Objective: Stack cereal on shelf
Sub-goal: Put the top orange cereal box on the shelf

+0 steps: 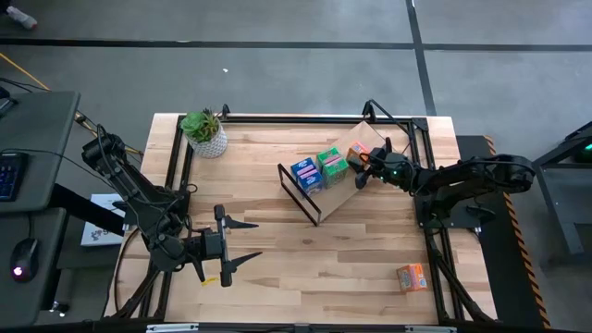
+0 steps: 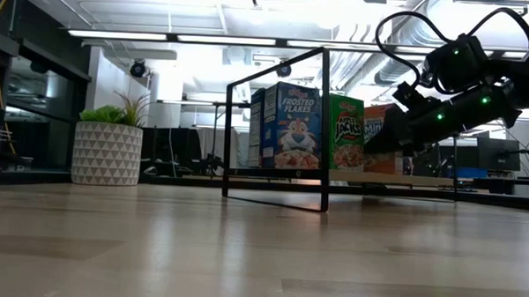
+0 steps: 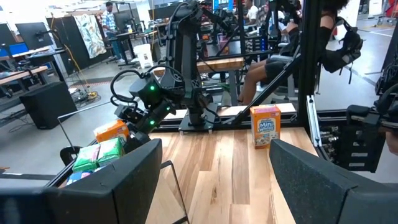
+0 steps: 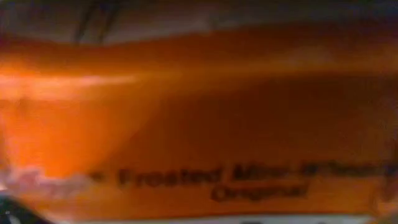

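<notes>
The shelf (image 1: 319, 199), a black frame with a light wood panel, stands at mid-table. On it stand a blue cereal box (image 1: 305, 174), a green one (image 1: 332, 165) and an orange one (image 1: 358, 151), in a row. My right gripper (image 1: 367, 165) is at the orange box (image 2: 377, 135), whose face fills the right wrist view (image 4: 199, 124). A second orange box (image 1: 413, 277) stands on the table near the front right. My left gripper (image 1: 242, 239) is open and empty at the front left. My right gripper is part open at the orange box on the shelf, coming about level from the table's right side. The gripper body hides the fingers. The box stands upright beside the green box (image 2: 345, 132), its bottom at the shelf panel.
A potted green plant (image 1: 205, 132) stands at the far left of the table. A black frame (image 1: 425, 139) runs round the table's edges. Bare wood lies between the shelf and the left gripper. People sit beyond the table in the left wrist view (image 3: 311, 37).
</notes>
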Controlling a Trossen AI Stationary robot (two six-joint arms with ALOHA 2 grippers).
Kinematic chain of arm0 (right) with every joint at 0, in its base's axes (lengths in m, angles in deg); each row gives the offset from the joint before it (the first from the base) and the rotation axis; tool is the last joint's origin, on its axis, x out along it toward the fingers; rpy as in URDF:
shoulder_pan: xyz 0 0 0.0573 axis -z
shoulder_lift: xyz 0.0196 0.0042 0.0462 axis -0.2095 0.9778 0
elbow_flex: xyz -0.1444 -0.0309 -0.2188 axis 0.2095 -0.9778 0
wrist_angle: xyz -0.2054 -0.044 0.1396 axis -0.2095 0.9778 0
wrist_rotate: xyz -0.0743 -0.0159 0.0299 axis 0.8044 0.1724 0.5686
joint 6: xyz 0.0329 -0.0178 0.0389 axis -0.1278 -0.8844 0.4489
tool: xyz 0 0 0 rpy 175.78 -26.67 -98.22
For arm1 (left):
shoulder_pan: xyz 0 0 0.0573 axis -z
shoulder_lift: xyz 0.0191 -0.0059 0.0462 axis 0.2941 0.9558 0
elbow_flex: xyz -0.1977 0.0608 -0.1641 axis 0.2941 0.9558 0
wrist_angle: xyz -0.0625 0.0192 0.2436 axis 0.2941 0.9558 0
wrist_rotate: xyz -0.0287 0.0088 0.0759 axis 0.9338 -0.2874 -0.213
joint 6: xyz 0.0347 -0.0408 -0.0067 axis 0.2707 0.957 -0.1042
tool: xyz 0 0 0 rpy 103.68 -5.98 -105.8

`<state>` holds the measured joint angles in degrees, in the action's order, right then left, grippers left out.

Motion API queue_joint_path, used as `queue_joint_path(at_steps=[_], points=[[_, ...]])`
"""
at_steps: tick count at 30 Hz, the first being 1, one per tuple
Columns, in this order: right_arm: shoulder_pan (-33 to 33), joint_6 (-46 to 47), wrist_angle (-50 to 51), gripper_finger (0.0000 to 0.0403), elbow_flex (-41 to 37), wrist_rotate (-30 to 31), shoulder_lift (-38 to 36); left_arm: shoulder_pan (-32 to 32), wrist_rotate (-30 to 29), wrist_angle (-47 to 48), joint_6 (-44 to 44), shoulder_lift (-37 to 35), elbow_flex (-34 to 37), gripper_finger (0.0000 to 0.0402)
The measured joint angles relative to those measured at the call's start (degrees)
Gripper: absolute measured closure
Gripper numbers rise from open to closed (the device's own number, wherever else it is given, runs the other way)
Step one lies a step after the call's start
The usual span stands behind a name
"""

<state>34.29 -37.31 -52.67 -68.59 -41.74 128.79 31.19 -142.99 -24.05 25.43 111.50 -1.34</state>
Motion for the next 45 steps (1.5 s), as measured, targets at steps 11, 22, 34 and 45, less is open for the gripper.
queue_joint_path(at_steps=[11, 22, 34, 45], points=[[0.00, -0.42, 0.19, 0.0151, 1.67, 1.49, -0.01, 0.00, -0.02, 0.24, 0.00, 0.01, 0.00, 0.0112], [0.00, -1.52, 8.71, 0.0151, 7.19, 0.94, -0.03, -0.01, -0.01, 0.39, 0.39, 0.01, 0.00, 0.0112], [-0.07, -3.87, 18.09, 0.0151, 13.39, 0.69, -0.07, 0.00, 0.00, 0.41, 0.42, 0.01, 0.00, 0.0112], [-0.09, -4.50, 23.26, 0.0151, 14.78, 0.42, -5.70, 0.00, 0.00, 0.73, 0.57, 0.01, -0.02, 0.0112]])
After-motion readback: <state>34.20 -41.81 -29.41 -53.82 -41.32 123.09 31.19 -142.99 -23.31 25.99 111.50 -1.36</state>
